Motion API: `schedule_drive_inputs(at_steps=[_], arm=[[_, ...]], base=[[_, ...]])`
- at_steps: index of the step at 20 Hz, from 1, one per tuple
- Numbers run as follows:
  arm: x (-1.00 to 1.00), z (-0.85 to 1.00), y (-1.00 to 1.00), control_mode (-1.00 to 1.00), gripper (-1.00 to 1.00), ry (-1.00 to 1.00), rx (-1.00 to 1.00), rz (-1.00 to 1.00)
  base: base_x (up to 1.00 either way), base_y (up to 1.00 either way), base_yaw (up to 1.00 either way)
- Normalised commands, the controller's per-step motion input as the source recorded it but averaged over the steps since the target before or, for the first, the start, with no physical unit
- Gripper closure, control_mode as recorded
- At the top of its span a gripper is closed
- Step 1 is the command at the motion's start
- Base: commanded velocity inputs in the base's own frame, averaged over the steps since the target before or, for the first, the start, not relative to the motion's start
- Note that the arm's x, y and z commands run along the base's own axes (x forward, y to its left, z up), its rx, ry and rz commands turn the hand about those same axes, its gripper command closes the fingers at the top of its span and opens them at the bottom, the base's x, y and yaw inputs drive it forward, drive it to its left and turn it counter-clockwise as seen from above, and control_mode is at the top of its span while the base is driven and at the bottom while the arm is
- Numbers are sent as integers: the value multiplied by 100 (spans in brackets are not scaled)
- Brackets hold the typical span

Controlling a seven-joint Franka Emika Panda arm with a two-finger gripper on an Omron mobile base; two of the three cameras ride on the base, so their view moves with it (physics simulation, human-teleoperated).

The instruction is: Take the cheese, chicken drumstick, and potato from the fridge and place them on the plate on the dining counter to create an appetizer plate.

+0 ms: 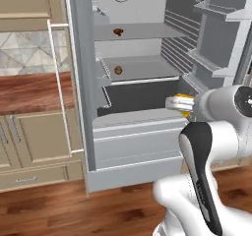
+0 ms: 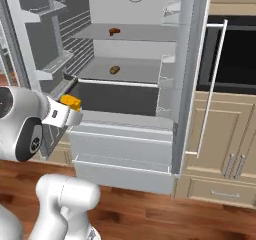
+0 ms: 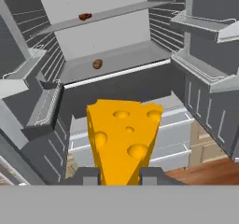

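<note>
My gripper [image 3: 119, 175] is shut on the cheese [image 3: 122, 140], a yellow-orange wedge with holes. From the base views the cheese [image 2: 70, 102] [image 1: 184, 102] hangs in front of the open fridge [image 1: 133, 146], out past its lower drawers. The chicken drumstick [image 1: 118, 32] [image 2: 114, 31] [image 3: 84, 17] lies on the fridge's upper shelf. On the shelf below it rests the potato [image 1: 118, 70] [image 2: 114, 70] [image 3: 97, 64]. The plate and the dining counter are out of view.
Both fridge doors stand open: one door with bins [image 2: 47, 59] on my arm's side, the other door [image 2: 192, 84] with its long white handle [image 2: 210, 89] before beige cabinets [image 2: 225, 134]. A wood-topped wall counter [image 1: 32, 90] lies on the far side. Wooden floor [image 1: 74, 210] below.
</note>
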Motion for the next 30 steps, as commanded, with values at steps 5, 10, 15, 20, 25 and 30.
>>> schedule_drive_inputs(at_steps=[5, 10, 15, 20, 25, 30], arm=[[0, 0, 0, 100, 100, 0, 0, 0], [0, 0, 0, 100, 100, 0, 0, 0], [0, 0, 0, 100, 100, 0, 0, 0], [0, 0, 0, 100, 100, 0, 0, 0], [0, 0, 0, 100, 100, 0, 0, 0], [0, 0, 0, 100, 100, 0, 0, 0]], base=[[-97, 23, -66], [-78, 2, -82], [-66, 0, -82], [-64, 0, -80], [-22, 0, -77], [-9, 0, -75]])
